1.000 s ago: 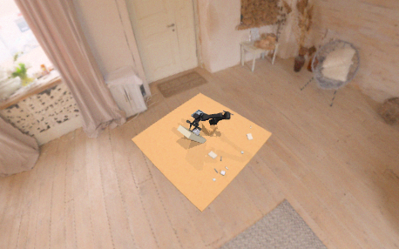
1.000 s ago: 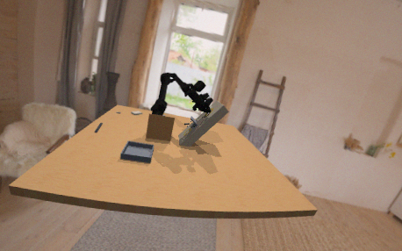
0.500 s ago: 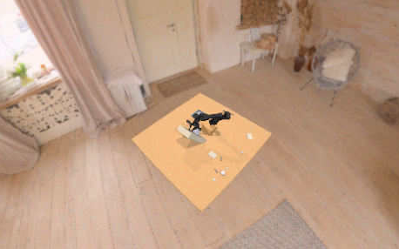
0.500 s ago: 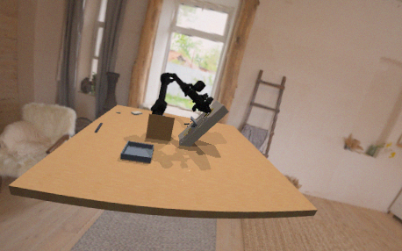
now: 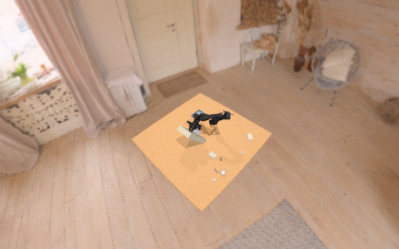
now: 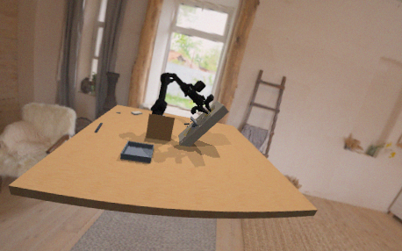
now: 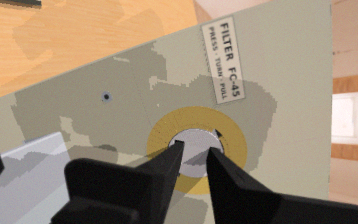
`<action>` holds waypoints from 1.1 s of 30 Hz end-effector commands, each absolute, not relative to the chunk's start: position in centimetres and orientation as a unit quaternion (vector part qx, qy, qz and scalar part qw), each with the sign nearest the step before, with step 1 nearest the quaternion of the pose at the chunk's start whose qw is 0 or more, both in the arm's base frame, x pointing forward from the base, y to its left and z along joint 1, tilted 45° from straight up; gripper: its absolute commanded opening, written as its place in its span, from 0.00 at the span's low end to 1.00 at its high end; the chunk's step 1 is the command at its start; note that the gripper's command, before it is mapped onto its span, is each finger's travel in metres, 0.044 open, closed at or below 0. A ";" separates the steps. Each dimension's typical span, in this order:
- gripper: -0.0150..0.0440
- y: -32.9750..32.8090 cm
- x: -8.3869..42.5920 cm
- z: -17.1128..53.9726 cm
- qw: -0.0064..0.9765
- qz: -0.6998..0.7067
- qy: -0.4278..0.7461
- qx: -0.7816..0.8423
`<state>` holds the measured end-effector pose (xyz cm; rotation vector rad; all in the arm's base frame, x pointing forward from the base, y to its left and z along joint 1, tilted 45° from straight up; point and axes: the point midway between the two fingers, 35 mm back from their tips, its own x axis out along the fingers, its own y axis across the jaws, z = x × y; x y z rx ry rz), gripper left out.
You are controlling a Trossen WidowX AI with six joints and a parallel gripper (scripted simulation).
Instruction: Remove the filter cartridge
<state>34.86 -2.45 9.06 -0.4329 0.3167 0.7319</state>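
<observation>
The round grey filter cartridge (image 7: 196, 137) sits in the panel (image 7: 300, 60) (image 6: 211, 123) (image 5: 199, 138), inside a yellow ring (image 7: 236, 145). A dark notch shows at the upper right of its rim. My gripper (image 7: 195, 147) (image 6: 206, 111) is shut on the cartridge, with its two fingertips at the face; they hide the slots. The panel leans at a slant, and the cartridge looks still in its opening; how deep is hard to tell. The dark blue tray (image 6: 136, 160) stands on the table, and nothing shows inside it.
An upright brown board (image 6: 160, 127) stands between the tray and the arm's base. A pale block (image 7: 32, 175) stands out from the panel beside the fingers. A label (image 7: 223, 60) and a small screw (image 7: 106, 96) are on its face. A dark strip (image 6: 98, 127) lies at the left.
</observation>
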 end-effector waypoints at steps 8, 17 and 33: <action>0.25 -2.2 35.2 8.8 0.841 0.376 0.088 -0.380; 0.25 -2.3 35.2 8.8 0.771 0.385 0.028 -0.507; 0.25 -2.3 35.1 8.8 0.635 0.381 -0.060 -0.669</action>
